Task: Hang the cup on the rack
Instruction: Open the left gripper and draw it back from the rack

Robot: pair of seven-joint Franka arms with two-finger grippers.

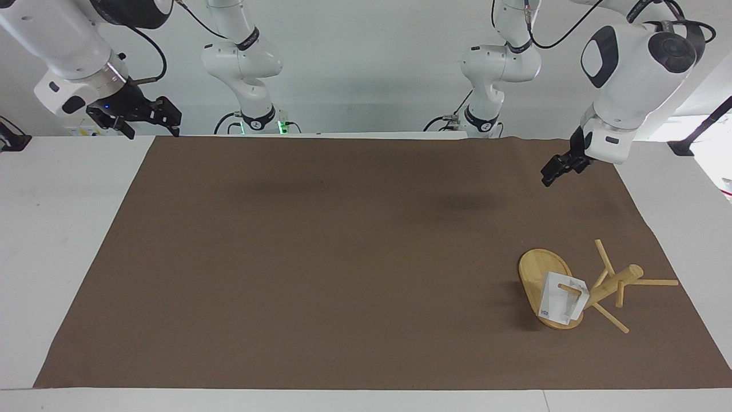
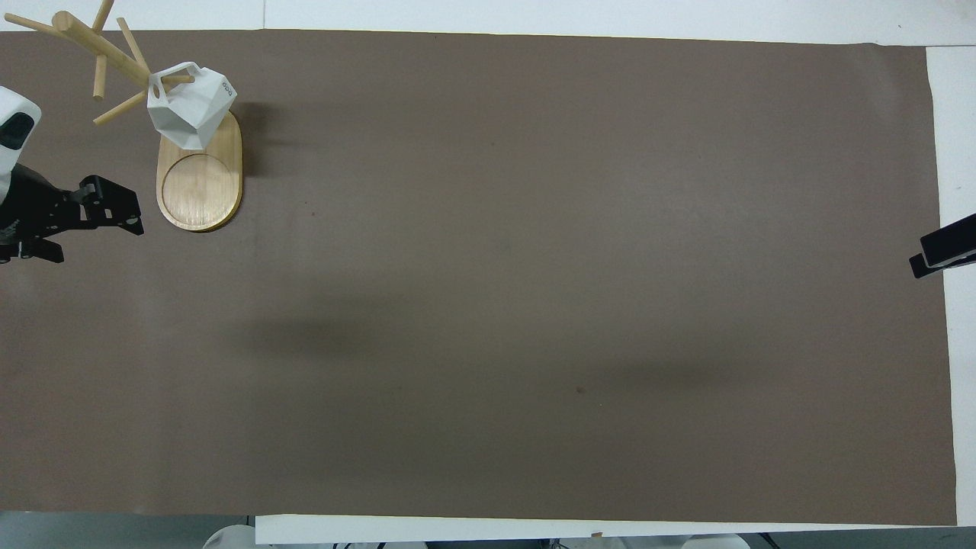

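Surface: white, under a brown mat.
Right gripper: released, waiting above the surface's corner.
Cup: hanging on a peg of the rack.
Left gripper: released, empty, over the mat.

A large rectangular brown paper-like mat covers most of a flat white table, its surface faintly creased and marked with soft, blurred shadows. White table margins frame the mat on every side, widest at the two short ends. At the mat's edge nearest the wall, a plain matte white wall rises, evenly lit, with no windows or doors showing. Beside one short end of the mat, a black bracket-like clamp sits on the white margin. Bright light washes out the table's corner close to that clamp.
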